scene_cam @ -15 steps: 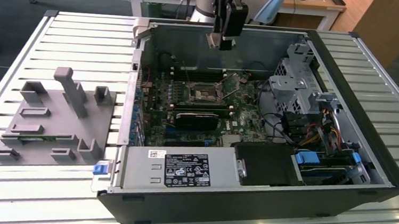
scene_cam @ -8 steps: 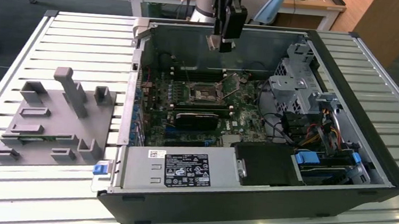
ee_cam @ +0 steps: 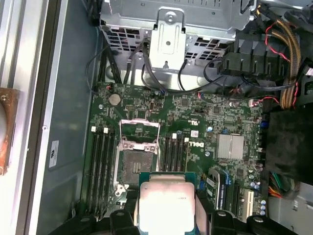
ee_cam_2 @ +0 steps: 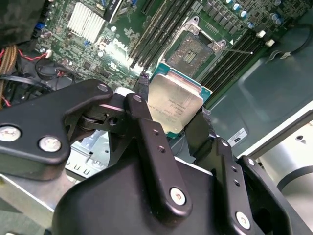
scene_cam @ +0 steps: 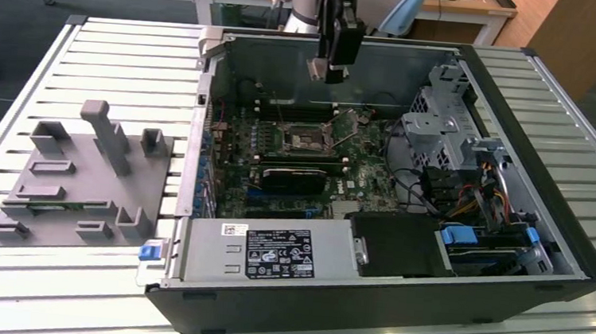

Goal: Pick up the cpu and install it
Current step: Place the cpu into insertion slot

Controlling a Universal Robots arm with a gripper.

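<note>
One black end effector [ee_cam_2: 174,117] grips one small square silver-topped cpu [ee_cam_2: 172,104] by two opposite edges between its two fingers [ee_cam_2: 146,132], poised well above the single open metal-framed socket [ee_cam: 138,159] on the green motherboard [ee_cam: 205,117], where dark memory slots [ee_cam: 100,161] crowd both socket sides inside the open black metal computer case [scene_cam: 372,316].

The cpu [ee_cam_2: 175,103] has a silver-grey top and a green rim. The hand [ee_cam_2: 168,115] is black. The motherboard [ee_cam: 195,122] is green, with black slots [ee_cam: 100,156] and a ribbed silver heatsink [ee_cam: 230,147]. Cables [ee_cam: 286,41] are yellow, red and black. The counter [scene_cam: 126,50] is pale and slatted. The fixture [scene_cam: 73,189] is grey. The case [scene_cam: 372,316] is black with blue clips [scene_cam: 461,234].
</note>
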